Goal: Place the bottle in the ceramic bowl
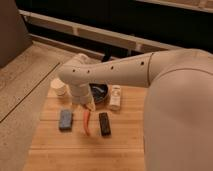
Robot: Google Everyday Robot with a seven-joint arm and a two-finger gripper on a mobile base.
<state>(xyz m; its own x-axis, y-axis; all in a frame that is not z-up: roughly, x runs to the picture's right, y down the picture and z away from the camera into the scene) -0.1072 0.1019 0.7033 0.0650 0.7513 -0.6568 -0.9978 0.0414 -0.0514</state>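
Camera view: the main risk is judged to be a collision. The gripper (88, 103) is carried high under the wrist of the white arm (115, 75), at the near left edge of the ceramic bowl (101, 91), and part of the bowl is hidden by that wrist. If the arm is swept to the right toward the bottle (115, 96) at a much lower height, the bowl may be shoved, or the bottle knocked along the wooden table (115, 150). The bottle appears to be standing upright, so a topple is to be expected from any one-sided touch. It could also be tipped out of a grasp taken too near the narrow capped end. The orange stick-shaped item (87, 122), the black bar (104, 123) and the blue sponge (65, 120), laid in a row nearer the camera, could be brushed on the way. The white cup (59, 88) at the left is less exposed.

The jaws are taken to be spread, with nothing pinched between them. The bottle is found just right of the bowl; whether the rim is touched cannot be told. It is kept apart from the jaws, with the bowl lying between.
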